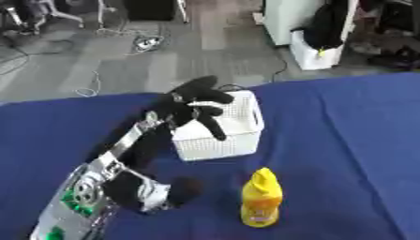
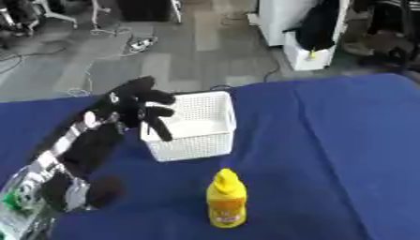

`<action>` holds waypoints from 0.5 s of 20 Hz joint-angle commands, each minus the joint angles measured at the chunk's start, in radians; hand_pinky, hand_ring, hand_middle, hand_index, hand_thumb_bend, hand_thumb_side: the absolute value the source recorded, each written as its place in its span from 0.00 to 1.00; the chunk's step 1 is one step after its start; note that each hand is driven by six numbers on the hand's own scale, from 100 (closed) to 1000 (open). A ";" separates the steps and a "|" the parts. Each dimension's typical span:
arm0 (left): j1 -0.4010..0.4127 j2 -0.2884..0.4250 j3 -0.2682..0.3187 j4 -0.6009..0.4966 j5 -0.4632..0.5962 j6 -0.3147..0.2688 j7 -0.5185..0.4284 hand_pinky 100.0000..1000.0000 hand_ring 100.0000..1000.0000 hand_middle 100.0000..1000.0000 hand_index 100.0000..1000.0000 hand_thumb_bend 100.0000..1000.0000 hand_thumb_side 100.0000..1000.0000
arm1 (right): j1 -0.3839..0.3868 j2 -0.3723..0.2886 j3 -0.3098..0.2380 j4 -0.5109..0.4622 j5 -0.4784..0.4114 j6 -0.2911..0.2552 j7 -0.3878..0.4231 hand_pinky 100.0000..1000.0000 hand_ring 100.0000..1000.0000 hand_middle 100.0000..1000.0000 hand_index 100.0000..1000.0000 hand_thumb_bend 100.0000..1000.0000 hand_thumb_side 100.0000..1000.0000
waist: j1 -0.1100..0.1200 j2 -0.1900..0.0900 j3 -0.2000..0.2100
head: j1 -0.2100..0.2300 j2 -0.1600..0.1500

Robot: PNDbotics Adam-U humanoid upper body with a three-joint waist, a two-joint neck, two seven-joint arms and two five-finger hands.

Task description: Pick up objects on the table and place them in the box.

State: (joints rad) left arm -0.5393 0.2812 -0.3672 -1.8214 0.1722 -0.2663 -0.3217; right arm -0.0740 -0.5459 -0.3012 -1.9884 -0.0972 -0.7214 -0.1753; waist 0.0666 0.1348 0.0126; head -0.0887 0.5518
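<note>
A white perforated box (image 1: 233, 136) stands on the blue table near the middle. My left hand (image 1: 193, 104) hovers over the box's left rim, black fingers spread and relaxed, holding nothing that I can see. A yellow squeeze bottle (image 1: 262, 198) stands upright in front of the box, a little to its right, apart from the hand. The box's inside looks white; what lies in it is partly hidden by the hand. My right hand shows in no view.
The blue cloth-covered table (image 1: 353, 140) stretches wide to the right of the box and bottle. My left arm (image 1: 98, 183) crosses the lower left corner. Beyond the table's far edge is grey floor with cables and a white cabinet (image 1: 316, 51).
</note>
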 commanded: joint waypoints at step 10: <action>-0.023 -0.005 -0.057 0.004 0.052 0.023 -0.069 0.81 0.57 0.80 0.87 0.37 0.55 | -0.010 -0.032 -0.010 -0.012 -0.012 0.003 0.009 0.50 0.51 0.59 0.69 0.00 0.76 | -0.006 -0.012 -0.002 | -0.005 -0.027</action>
State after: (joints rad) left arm -0.5406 0.2777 -0.4203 -1.8056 0.2135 -0.2445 -0.3822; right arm -0.0741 -0.5460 -0.3010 -1.9884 -0.1043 -0.7179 -0.1701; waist 0.0667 0.1348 0.0115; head -0.0887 0.5391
